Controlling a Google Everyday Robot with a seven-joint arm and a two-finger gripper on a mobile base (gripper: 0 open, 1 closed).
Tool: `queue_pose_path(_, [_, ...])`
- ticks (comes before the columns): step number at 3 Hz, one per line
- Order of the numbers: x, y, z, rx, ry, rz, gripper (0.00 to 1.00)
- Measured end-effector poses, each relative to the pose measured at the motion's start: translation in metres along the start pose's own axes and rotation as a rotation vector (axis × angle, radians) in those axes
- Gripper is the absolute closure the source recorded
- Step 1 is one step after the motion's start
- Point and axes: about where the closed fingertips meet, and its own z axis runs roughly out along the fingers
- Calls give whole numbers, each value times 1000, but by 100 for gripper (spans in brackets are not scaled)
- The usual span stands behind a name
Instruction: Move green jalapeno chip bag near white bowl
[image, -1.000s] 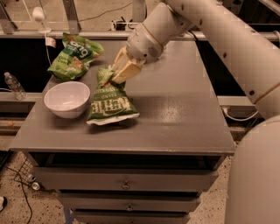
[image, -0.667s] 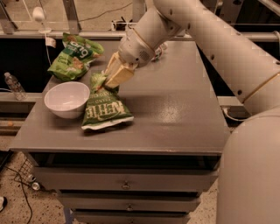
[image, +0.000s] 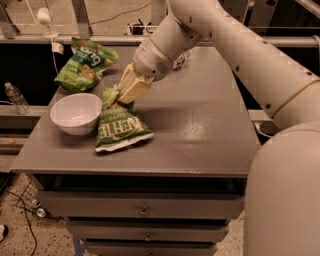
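Observation:
The green jalapeno chip bag (image: 120, 128) with white "Kettle" lettering rests on the grey table (image: 200, 130), its lower end on the surface and its top standing upward. It lies just right of the white bowl (image: 76, 113), nearly touching it. My gripper (image: 126, 93) comes down from the upper right and is opening at the bag's top corner.
A second green bag (image: 85, 65) with rounded white letters lies at the table's back left, behind the bowl. A small object (image: 181, 60) shows behind my wrist. A water bottle (image: 15, 98) stands off the table to the left. Drawers sit below the table's front edge.
My gripper has carried the chip bag to the left, closer to the white bowl. The bowl and the other bag have not moved.

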Motion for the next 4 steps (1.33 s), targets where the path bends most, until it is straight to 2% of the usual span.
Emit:
queue_pose_path(1, [-1, -2, 3, 1, -2, -1, 58])
queue_pose_path(2, [-2, -4, 6, 2, -5, -2, 27])
queue_pose_path(3, [-2, -5, 8, 2, -7, -2, 4])
queue_pose_path(4, [-3, -6, 10, 2, -9, -3, 0])
